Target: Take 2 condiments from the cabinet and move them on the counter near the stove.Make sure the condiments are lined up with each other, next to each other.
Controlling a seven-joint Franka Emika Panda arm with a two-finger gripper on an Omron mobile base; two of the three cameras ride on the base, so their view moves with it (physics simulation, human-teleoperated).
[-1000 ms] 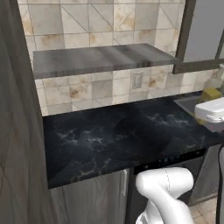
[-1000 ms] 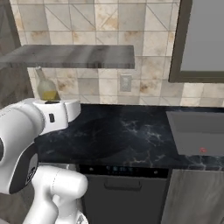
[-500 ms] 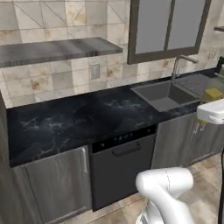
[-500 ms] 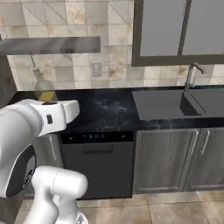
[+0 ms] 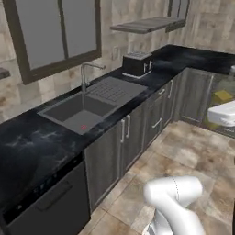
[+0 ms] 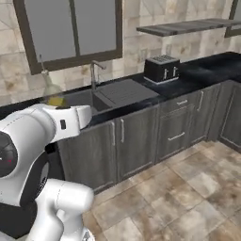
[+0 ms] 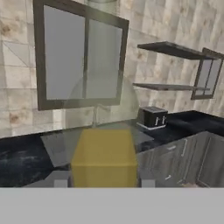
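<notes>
The tall glass oil bottle [image 7: 103,144] with yellow-green oil carries no readable label; it sits clamped in the gripper [image 7: 101,181], raised above the black marble-veined counter [image 7: 26,162], whose black toaster [image 7: 152,117] stands beyond it.

The black counter [image 5: 27,142] bears a sink [image 5: 78,111] and toaster [image 5: 137,64].

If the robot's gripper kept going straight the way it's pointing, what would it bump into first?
The gripper is shut on the oil bottle. Beyond the bottle it points over the counter at the window behind the sink, so probably the window first, though depth is hard to judge.
</notes>
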